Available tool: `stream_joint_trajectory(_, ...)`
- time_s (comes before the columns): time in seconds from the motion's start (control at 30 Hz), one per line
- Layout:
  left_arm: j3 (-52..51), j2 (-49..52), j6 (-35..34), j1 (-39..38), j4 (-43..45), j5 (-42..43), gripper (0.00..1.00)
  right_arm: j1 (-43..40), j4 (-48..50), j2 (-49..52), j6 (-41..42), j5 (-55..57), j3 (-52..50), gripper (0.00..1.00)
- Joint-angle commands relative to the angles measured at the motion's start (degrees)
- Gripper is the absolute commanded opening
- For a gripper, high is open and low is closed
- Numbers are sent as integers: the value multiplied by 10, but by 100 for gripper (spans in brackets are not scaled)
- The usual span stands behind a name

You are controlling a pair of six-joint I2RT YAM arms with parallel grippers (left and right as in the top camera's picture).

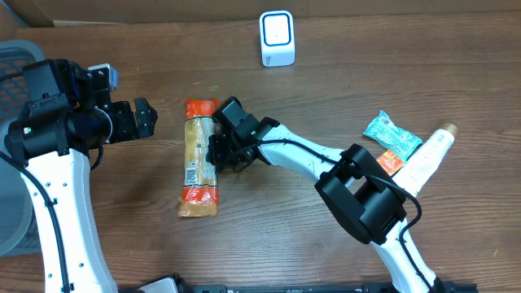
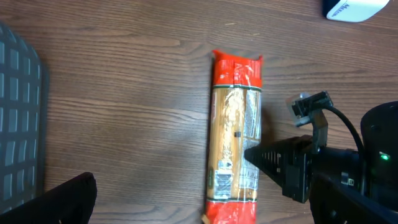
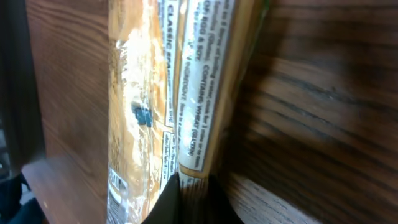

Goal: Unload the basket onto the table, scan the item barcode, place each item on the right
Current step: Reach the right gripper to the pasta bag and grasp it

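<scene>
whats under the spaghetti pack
The spaghetti pack lies on the wooden table, and only wood shows around it. Its underside is covered, so nothing beneath it, nor any print on that face, can be seen. The right end effector is shut on its edge.

One spaghetti pack (image 1: 194,167), one scanner (image 1: 277,37), one bottle (image 1: 427,155).

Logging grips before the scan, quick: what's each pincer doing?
Left pincer: open, empty.
Right pincer: shut on the spaghetti package.
</scene>
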Motion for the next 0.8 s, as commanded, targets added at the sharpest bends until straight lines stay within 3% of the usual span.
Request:
stream_joint_trajectory(0.0, 11, -10, 13, -3, 0, 7, 100, -1, -18, 10, -7, 30, -14, 4)
stream_joint_trajectory(0.23, 11, -10, 13, -3, 0, 7, 100, -28, -107, -21, -14, 12, 3, 4)
stream_joint_trajectory(0.7, 11, -10, 13, -3, 0, 7, 100, -128, -339, -121, -197, 82, 7, 4)
stream_joint_trajectory(0.73, 11, -10, 13, -3, 0, 7, 100, -134, -351, -121, -206, 82, 7, 7)
stream_joint_trajectory(0.77, 11, -10, 13, -3, 0, 7, 100, -139, -364, -121, -210, 82, 7, 18)
